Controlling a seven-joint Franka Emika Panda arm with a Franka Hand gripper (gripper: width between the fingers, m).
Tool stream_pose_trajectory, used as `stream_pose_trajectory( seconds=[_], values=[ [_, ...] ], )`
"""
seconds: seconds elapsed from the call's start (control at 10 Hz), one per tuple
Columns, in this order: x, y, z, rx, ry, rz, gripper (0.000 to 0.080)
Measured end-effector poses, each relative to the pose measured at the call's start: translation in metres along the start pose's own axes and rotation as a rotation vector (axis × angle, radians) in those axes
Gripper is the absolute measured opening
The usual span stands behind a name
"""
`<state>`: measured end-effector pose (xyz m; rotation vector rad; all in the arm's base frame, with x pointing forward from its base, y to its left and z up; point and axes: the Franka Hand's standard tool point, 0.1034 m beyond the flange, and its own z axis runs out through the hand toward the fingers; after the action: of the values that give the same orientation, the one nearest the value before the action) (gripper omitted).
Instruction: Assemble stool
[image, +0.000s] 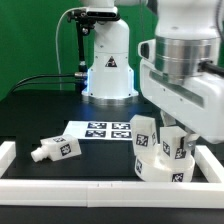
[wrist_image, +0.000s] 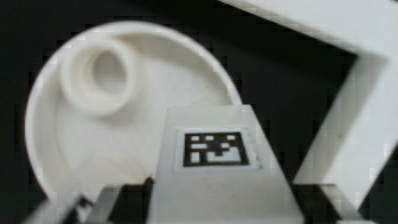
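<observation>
white leg (wrist_image: 217, 150) clamped between the fingers (wrist_image: 128, 208), standing in the round seat (wrist_image: 71, 130) near the rail (image: 100, 190) corner. step: fitting this leg. leg looks seated in its hole, so next let go. spare leg (image: 55, 150) lies well apart on the surface (image: 40, 110).

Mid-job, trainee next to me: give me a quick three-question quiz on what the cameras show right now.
1. True or false: the loose leg at the exterior view's left stands upright on the table.
2. What is clamped in the gripper?
3. Fill in: the wrist view shows the round ____ lying beyond what the gripper holds.

Key
1. False: it lies on its side.
2. A tagged leg.
3. seat
</observation>
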<state>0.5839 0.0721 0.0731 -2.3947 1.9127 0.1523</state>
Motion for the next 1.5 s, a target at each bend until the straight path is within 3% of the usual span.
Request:
stream_pose_trajectory(
  seconds=[0.3, 0.4, 0.8, 0.9, 1.0, 1.1, 1.3, 1.4, 1.5],
  values=[
    [0.0, -0.001, 0.0, 0.098, -0.044, 0.281, 0.0334],
    [-0.003, -0.001, -0.001, 0.101, -0.056, 0.344, 0.0334],
    [-0.003, -0.002, -0.001, 0.09, -0.066, 0.498, 0.0334],
    [-0.002, -0.001, 0.0, 0.09, -0.065, 0.489, 0.0396],
    [-0.004, -0.001, -0.001, 0.084, -0.066, 0.47, 0.0396],
    [-0.011, 0.001, -0.004, 0.056, -0.087, 0.456, 0.0602],
    [-0.02, 0.001, -0.022, 0.028, -0.12, 0.301, 0.0645],
    [-0.022, 0.0, -0.03, 0.025, -0.124, 0.206, 0.0645],
    [-0.019, 0.001, -0.027, 0.032, -0.114, 0.148, 0.0648]
  ],
)
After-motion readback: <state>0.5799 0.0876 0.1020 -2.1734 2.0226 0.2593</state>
